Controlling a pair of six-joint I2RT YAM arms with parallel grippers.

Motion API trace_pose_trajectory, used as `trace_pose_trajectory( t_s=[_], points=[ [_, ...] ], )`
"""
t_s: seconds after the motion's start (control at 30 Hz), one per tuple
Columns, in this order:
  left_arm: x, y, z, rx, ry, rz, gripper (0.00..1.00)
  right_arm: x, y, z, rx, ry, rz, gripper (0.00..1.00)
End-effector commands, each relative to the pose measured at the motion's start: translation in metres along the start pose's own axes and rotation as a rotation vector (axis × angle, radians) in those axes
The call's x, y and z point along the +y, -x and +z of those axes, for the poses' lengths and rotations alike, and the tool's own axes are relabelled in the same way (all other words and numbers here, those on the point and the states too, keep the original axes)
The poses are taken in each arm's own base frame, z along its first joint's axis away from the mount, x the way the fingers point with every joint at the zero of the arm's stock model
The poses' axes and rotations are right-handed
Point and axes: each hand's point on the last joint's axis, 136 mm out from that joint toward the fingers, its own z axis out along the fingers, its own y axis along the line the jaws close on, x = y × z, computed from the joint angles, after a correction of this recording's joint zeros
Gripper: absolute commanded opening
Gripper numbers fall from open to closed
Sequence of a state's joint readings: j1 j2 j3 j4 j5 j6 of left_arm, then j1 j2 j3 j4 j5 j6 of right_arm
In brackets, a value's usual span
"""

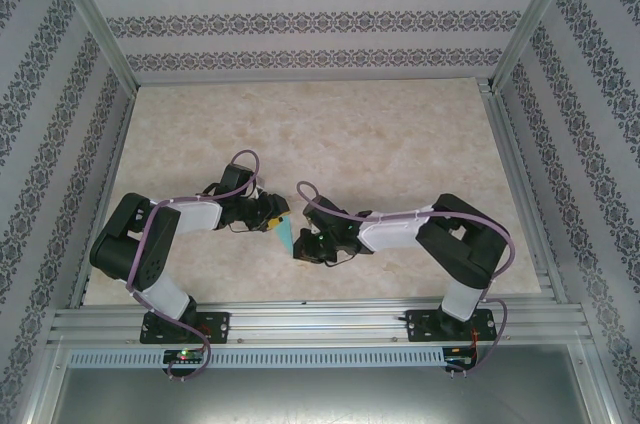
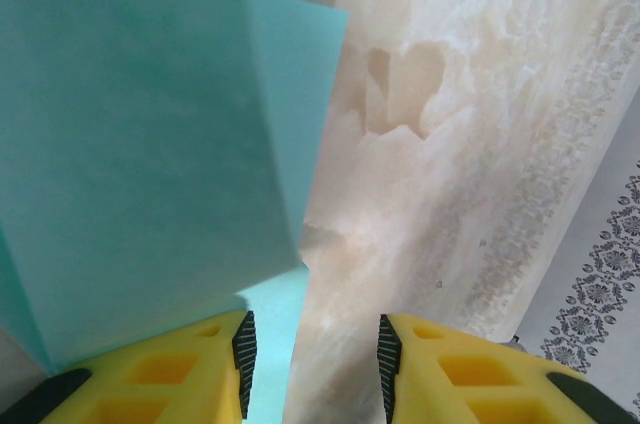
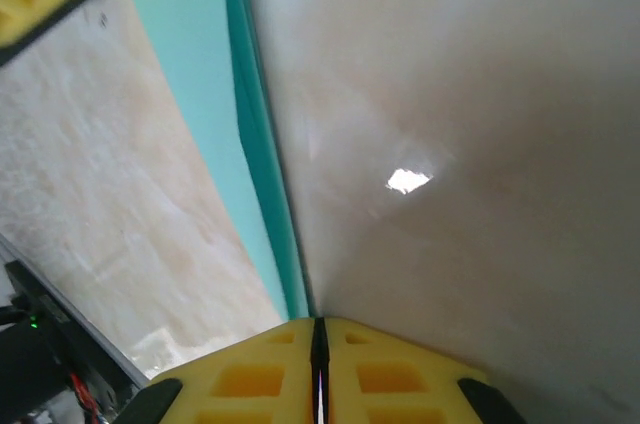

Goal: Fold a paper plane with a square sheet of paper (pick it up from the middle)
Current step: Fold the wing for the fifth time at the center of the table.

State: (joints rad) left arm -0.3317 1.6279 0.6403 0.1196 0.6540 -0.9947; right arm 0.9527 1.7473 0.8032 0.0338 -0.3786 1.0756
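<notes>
The marbled table (image 1: 400, 134) holds a folded turquoise sheet of paper (image 1: 284, 235) near its near edge, left of centre, between both grippers. The right gripper (image 3: 318, 324) is nearly closed at the sheet's creased edge. The left gripper (image 2: 312, 334) stands partly open with nothing between its fingers, and the sheet lies against its left finger (image 2: 170, 364).

The surface (image 1: 330, 124) lies bare across the upper half of the top view. At lower centre the left arm (image 1: 150, 239), right arm (image 1: 460, 239) and paper (image 1: 284, 234) crowd together. Walls (image 1: 300, 19) close three sides.
</notes>
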Motion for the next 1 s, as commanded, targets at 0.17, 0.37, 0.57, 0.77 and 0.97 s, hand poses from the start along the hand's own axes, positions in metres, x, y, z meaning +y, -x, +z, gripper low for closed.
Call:
trace_pose_trajectory(
  t_s=[0.17, 0.37, 0.57, 0.77, 0.97],
  points=[
    [0.035, -0.003, -0.001, -0.004, 0.125, -0.051, 0.41, 0.017, -0.001, -0.031, -0.032, -0.04, -0.096, 0.13],
    [0.034, -0.003, 0.0, 0.001, 0.122, -0.047, 0.42, 0.068, 0.019, -0.022, -0.053, 0.106, -0.123, 0.14],
    [0.032, -0.003, -0.001, 0.003, 0.117, -0.046, 0.42, 0.06, 0.033, 0.007, -0.053, 0.045, -0.078, 0.14],
    [0.033, -0.004, -0.001, 0.007, 0.124, -0.039, 0.42, 0.012, 0.015, 0.024, 0.011, -0.027, -0.011, 0.13],
    [0.035, -0.002, 0.0, 0.004, 0.13, -0.043, 0.42, -0.014, -0.006, 0.02, 0.05, -0.074, 0.012, 0.14]
  ],
)
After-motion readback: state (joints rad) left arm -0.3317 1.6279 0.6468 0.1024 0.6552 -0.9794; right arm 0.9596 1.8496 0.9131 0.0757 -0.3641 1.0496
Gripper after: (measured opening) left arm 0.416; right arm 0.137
